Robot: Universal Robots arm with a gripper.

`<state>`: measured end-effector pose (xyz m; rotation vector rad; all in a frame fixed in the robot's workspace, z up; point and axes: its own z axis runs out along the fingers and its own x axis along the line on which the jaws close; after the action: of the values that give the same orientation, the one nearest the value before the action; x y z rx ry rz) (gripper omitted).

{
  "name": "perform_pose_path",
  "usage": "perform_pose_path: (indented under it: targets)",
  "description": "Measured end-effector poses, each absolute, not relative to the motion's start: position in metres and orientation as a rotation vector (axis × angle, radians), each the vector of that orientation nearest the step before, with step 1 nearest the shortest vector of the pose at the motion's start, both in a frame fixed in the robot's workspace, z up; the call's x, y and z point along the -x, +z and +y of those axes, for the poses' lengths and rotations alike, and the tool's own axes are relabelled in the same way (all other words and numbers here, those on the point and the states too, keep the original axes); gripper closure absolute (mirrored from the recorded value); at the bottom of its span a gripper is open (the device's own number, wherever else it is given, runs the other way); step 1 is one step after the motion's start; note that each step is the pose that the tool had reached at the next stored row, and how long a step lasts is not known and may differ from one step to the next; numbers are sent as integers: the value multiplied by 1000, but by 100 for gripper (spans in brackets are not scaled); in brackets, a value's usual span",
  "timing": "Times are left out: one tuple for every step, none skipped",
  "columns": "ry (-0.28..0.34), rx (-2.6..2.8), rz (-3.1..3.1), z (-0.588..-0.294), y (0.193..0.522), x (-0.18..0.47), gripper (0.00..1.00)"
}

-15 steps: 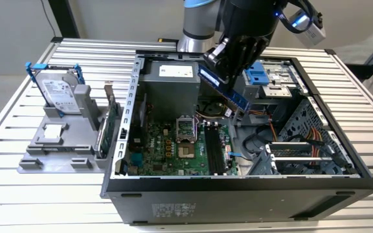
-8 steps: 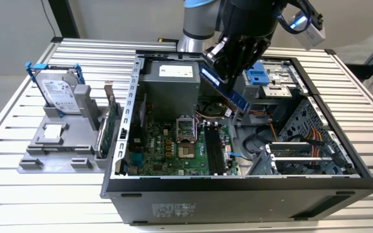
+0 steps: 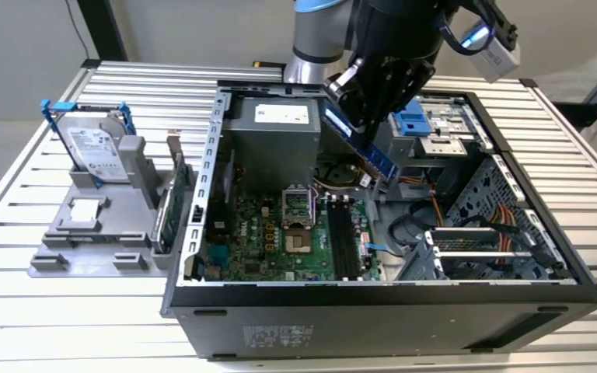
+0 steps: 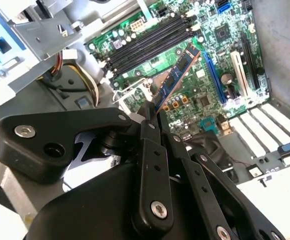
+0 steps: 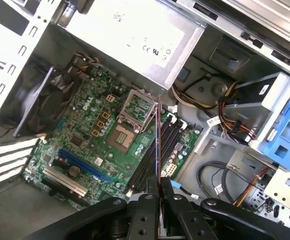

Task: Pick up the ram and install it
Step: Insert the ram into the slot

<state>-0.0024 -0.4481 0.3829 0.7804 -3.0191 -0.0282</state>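
End effector (image 4: 153, 111): closed on the ram, fingers pinching the stick near its middle; seen in both wrist views.
Ram (image 3: 366, 151): held above the open case (image 3: 547, 307), tilted, one end pointing down toward the motherboard (image 3: 267, 241). In the second wrist view the ram (image 4: 177, 75) hangs over the board near the slots, apart from them. In the first wrist view it appears edge-on (image 5: 158, 145), at a clear angle to the slots.
Slots (image 4: 149, 45): a bank of long black parallel sockets beside the CPU socket (image 5: 123, 137); all look vacant, judging from the wrist views.
Step in hand: carry to slot — not yet seated.
Technique: judged from the pictures, the stick should be levelled so its long edge lies parallel to one slot, then centred between the end latches before any downward push. A tilted entry would likely jam one corner. Press evenly and straight down.
Hazard: cables (image 5: 234, 112) lie near the slot bank and could snag.
Ram material: thin rigid board, dark blue, flat with a row of small chips; edges narrow, so the grip is likely sensitive to twist.
Case: sheet metal, perforated panels, sharp folded rims.
Motherboard: green, densely populated, matte.
Worktop (image 3: 29, 311): ribbed pale metal slats.
Nearby: a hard drive (image 3: 96, 151) in a blue frame stands on a grey fixture, well apart from the case.
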Motion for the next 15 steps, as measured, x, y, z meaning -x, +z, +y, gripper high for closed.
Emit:
perform_pose_path:
  targets:
    - [-28,-770,-3022,-448,383,2,100]
    - [-28,-760,-3024,-448,383,2,100]
    - [-29,-750,-3027,-448,383,2,100]
    - [-29,-741,-3029,-448,383,2,100]
    - [-29,-731,-3032,-448,383,2,100]
    - [-29,-722,-3034,-448,383,2,100]
    - [-29,-712,-3036,-448,383,2,100]
    - [-29,-703,-3039,-448,383,2,100]
    - [-29,-694,-3041,-448,383,2,100]
    - [-29,-684,-3043,-448,383,2,100]
    - [-29,-675,-3045,-448,383,2,100]
    - [-30,-666,-3047,-448,383,2,100]
    - [-30,-657,-3049,-448,383,2,100]
    - [-30,-646,-3051,-448,383,2,100]
    - [-30,-636,-3054,-448,383,2,100]
